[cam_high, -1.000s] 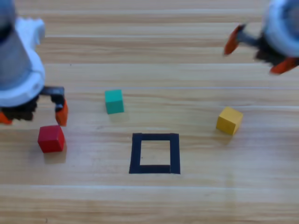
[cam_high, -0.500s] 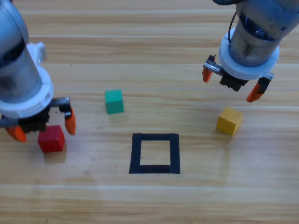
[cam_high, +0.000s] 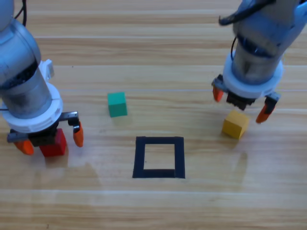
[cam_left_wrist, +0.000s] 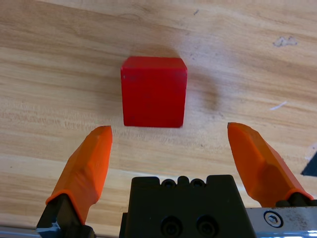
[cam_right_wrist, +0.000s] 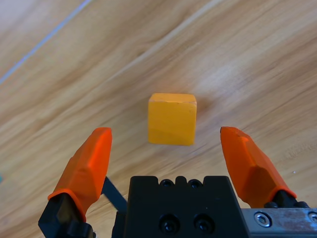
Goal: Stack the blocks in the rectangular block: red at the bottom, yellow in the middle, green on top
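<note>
Left tool [cam_high: 50, 139] hangs wide open over red [cam_high: 54, 145] at the bench's left; right tool [cam_high: 241, 104], also open and empty, hovers over yellow [cam_high: 235, 124]. Next: lower, close on red, carry it to the frame [cam_high: 159, 157].

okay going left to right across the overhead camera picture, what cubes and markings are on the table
Small matte red cube under the left gripper → small teal-green cube → flat black tape square outline → small matte yellow cube under the right gripper.
</note>
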{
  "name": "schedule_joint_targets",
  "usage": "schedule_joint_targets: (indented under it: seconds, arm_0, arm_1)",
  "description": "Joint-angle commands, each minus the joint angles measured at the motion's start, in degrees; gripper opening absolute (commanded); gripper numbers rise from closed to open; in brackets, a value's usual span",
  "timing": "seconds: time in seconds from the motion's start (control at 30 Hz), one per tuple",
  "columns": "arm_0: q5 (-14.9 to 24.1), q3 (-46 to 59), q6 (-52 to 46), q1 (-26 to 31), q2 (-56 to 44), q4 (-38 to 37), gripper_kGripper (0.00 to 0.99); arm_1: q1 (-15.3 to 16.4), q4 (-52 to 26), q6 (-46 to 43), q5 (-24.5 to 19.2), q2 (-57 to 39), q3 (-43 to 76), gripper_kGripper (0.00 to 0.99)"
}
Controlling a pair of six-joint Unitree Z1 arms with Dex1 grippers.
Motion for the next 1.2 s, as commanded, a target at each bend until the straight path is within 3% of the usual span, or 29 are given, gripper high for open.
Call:
schedule_joint_targets:
  seconds: [0.03, 0.37, 0.57, 0.8, 1.0, 1.17, 1.2]
  arm_0:
    - [1.2, 0.3, -0.7, 2.0, 4.3, -1.7, 0.99]
    - [1.6, -0.7, 1.3, 3.7, 6.2, -3.1, 0.989]
    - [1.2, -0.6, 2.9, 4.9, 6.8, -3.6, 0.93]
    - [0.3, 0.9, 5.0, 4.9, 6.4, -5.3, 0.703]
    - [0.3, 1.6, 6.8, 4.9, 5.6, -5.6, 0.359]
    - [0.5, 1.1, 8.0, 4.9, 5.7, -5.6, 0.327]
    - [1.3, 0.6, 8.4, 4.9, 5.1, -5.4, 0.276]
  arm_1:
    - [1.4, 0.6, 0.1, 1.4, 5.7, -0.9, 0.951]
    - [-0.2, 0.6, -0.2, 2.9, 8.9, -2.2, 0.922]
    - [-0.8, 0.6, -0.2, 2.9, 10.5, -2.8, 0.92]
    - [-1.5, 1.0, 0.1, 2.0, 11.1, -2.6, 0.92]
    - [-2.2, 1.0, 0.1, 1.0, 11.2, -2.3, 0.92]
    - [-3.4, 1.0, 0.1, 0.6, 11.3, -2.2, 0.919]
    - [-3.6, 1.0, 0.1, 0.5, 11.4, -2.2, 0.919]
